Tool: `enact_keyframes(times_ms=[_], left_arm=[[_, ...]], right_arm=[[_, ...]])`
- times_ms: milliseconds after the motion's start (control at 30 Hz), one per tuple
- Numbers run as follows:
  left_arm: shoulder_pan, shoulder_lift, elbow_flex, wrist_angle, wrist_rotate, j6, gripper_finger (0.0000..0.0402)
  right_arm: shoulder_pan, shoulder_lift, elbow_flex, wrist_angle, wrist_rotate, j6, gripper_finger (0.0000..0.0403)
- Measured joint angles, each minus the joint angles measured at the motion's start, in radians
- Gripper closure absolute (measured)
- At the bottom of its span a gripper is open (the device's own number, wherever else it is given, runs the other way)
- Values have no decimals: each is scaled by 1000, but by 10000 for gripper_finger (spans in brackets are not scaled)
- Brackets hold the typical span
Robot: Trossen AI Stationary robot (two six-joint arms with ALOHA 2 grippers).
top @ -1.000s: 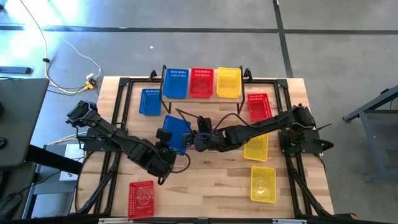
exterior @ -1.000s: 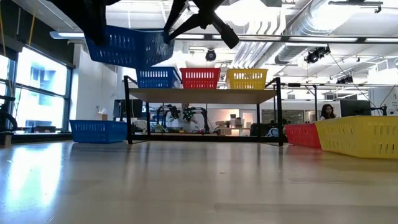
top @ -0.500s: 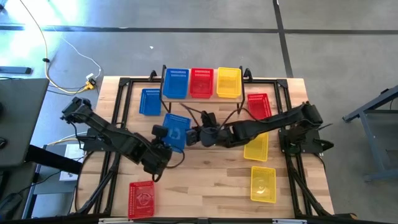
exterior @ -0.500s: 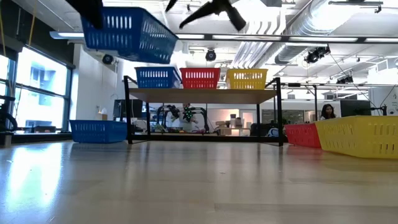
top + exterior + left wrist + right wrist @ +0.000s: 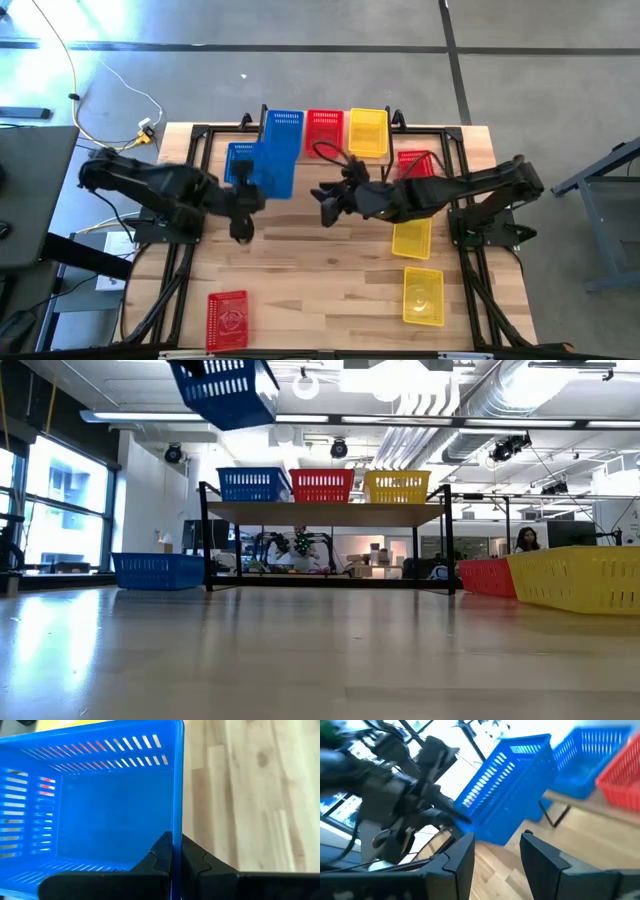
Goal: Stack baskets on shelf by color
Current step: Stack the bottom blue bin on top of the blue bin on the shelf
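A blue basket [image 5: 272, 165] hangs high over the table just before the shelf [image 5: 325, 152], with my left gripper [image 5: 250, 198] shut on it; the low view shows it tilted [image 5: 225, 388] above the shelf [image 5: 325, 512]. My right gripper [image 5: 325, 205] stands open to the basket's right, apart from it [image 5: 497, 852]. On the shelf stand a blue basket [image 5: 285, 122], a red one [image 5: 323, 128] and a yellow one [image 5: 367, 130]. Another blue basket [image 5: 238, 160] rests on the table left of the shelf, partly hidden by the held one. My left gripper pinches a side wall of the blue basket [image 5: 176, 827] near a corner, one finger [image 5: 159, 856] inside the basket and one [image 5: 196, 859] outside. The fingers lie along that wall. The basket is lifted clear of the table and tilted.
On the table's right side lie a red basket [image 5: 415, 168] and two yellow baskets [image 5: 412, 238] [image 5: 422, 295]. A red basket [image 5: 228, 320] sits near the front left edge. The black frame rails [image 5: 195, 165] run along the table's sides.
My right gripper has come off the blue basket and moved slightly toward the far edge while rising. My left gripper has carried the basket up and toward the far edge, to just before the shelf's left end. The basket has tipped and turned on the way.
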Motion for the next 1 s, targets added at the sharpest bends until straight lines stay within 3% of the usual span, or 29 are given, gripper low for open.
enact_keyframes(times_ms=[267,633,1000], left_arm=[[246,-65,1,100,142,233,401],[576,-13,0,191,338,476,401],[733,68,0,187,445,565,401]], right_arm=[[-28,-82,0,9,3,-158,261],[-129,-160,0,8,0,-321,261],[-246,-183,0,-26,-95,-339,261]])
